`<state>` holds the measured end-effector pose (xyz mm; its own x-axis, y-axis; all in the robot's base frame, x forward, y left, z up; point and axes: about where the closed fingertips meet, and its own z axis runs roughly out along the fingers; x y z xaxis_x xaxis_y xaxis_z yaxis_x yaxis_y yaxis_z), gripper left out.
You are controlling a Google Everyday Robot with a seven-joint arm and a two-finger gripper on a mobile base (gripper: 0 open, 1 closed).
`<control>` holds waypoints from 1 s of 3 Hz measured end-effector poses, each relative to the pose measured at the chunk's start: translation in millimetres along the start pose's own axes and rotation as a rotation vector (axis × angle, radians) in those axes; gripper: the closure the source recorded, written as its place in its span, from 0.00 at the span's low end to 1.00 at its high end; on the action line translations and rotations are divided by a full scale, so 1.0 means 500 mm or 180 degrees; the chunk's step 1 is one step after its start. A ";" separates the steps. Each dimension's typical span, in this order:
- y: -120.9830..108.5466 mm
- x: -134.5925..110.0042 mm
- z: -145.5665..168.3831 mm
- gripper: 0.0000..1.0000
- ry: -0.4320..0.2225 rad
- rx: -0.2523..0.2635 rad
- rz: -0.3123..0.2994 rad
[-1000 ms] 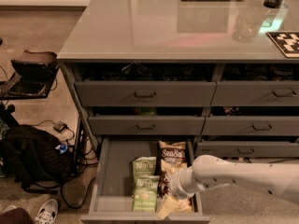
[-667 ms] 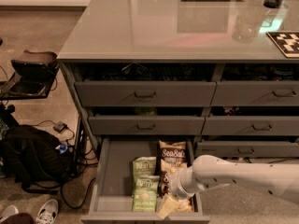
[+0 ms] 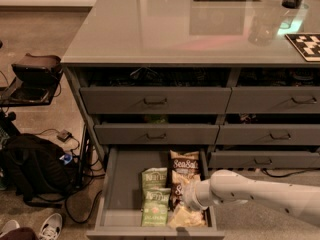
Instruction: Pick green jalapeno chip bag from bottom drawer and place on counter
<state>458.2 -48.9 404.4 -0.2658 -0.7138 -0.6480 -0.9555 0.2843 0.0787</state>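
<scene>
Aim for this step?
The hand (image 3: 187,200) hangs over the Sea Salt bags (image 3: 184,165) at the drawer's (image 3: 125,184) right. It should shift left onto a green bag (image 3: 153,178), pinch the top edge and lift straight up. Whether it grips anything cannot be told.
Counts?
Two green bags, touching, mid-drawer; two Sea Salt bags, maybe three; one counter (image 3: 150,29).

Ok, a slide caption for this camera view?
Pincer inside the open bottom drawer, over the Sea Salt bags, beside two green jalapeno chip bags.
</scene>
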 end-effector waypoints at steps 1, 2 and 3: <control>-0.057 0.047 0.074 0.00 -0.0285 0.0047 0.0106; -0.099 0.100 0.161 0.00 -0.0473 -0.0056 0.0334; -0.172 0.125 0.287 0.00 -0.0363 -0.0225 0.0468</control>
<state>542.2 -25.9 248.5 -0.3906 -0.5896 -0.7069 -0.9152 0.3315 0.2292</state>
